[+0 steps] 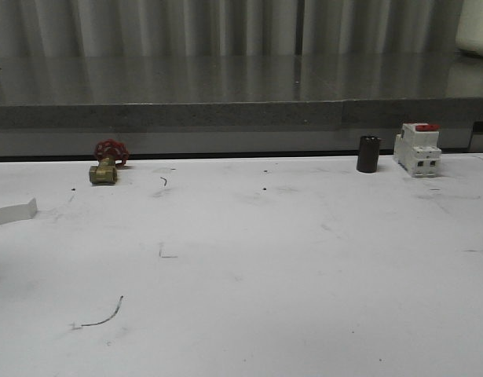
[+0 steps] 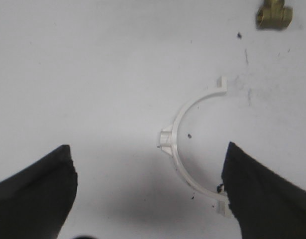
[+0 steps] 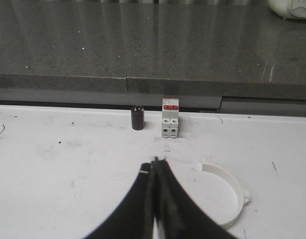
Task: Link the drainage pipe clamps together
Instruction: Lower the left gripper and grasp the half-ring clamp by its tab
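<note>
One white drainage pipe clamp [image 2: 180,169] lies flat on the white table in the left wrist view. It sits well below the spread black fingers of my left gripper [image 2: 149,146], which is open. A white curved piece of a clamp [image 1: 13,212] shows at the table's far left edge in the front view. The other clamp [image 3: 237,191] lies on the table just beside my right gripper [image 3: 155,160], whose fingers are pressed together with nothing between them.
A brass valve with a red handwheel [image 1: 107,163] sits at the back left of the table [image 1: 249,267]. A small black cylinder [image 1: 368,153] and a white-and-red circuit breaker [image 1: 418,148] stand at the back right. A grey ledge [image 1: 225,114] runs behind the table.
</note>
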{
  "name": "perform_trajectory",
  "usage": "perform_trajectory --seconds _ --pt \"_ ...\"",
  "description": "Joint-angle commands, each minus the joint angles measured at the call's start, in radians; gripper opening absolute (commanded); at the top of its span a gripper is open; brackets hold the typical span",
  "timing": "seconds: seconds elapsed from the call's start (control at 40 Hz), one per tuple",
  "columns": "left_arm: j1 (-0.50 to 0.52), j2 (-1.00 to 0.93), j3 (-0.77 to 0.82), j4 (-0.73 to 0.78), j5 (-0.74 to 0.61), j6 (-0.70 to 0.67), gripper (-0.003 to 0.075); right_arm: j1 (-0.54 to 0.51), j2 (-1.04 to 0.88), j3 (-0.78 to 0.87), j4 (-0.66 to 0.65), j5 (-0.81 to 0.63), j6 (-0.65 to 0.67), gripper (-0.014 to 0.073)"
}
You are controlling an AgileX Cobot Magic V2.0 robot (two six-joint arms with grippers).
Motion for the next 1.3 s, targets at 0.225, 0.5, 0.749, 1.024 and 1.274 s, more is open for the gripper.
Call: perform_trajectory --seconds 0.225,0.5,0.749,1.024,1.274 --pt "-0.017 0.268 -0.143 -0.014 0.069 0.014 0.0573 -0.005 0.013 -0.035 -0.002 -0.069 -0.012 -0.0121" --pt "-0.020 0.403 -0.169 -0.069 0.063 0.070 0.0521 -0.005 0.013 -0.035 -0.002 -0.069 -0.012 -0.0121" --pt "-0.020 0.439 -0.169 -0.069 0.025 0.070 0.0420 -0.005 0.013 -0.035 -0.002 -0.069 -0.012 -0.0121" --pt "-0.020 0.439 -0.169 -0.113 0.033 0.121 0.0188 -0.005 0.013 -0.035 -0.002 -0.069 -0.012 -0.0121" --pt "-0.020 0.437 -0.195 -0.122 0.070 0.121 0.0020 -0.005 0.013 -0.035 -0.002 -0.069 -0.012 -0.0121"
